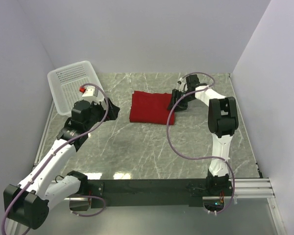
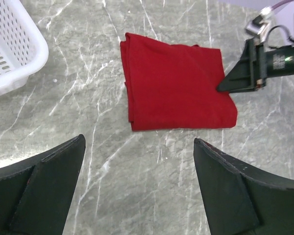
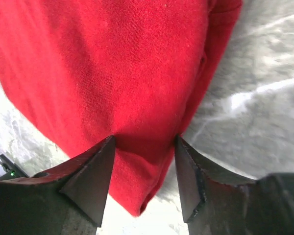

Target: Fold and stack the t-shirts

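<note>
Right end effector (image 3: 144,142), jaws spread, straddles the right edge of the folded red t-shirt (image 1: 148,107) lying on the counter (image 1: 137,152) toward its far edge; left end effector (image 2: 139,142) hangs wide open, well apart. Probably best to lift straight up so no finger drags the fold.

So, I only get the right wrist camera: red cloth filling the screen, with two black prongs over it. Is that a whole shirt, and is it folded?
Observer: Yes. From above, the t-shirt is one piece folded into a neat rectangle, lying flat on the marble table. The right hand sits at its right edge.
Visitor: And where is the other hand?
Observer: The left hand hangs to the left of the shirt, clear of it. Its fingers are spread wide and hold nothing.
</note>
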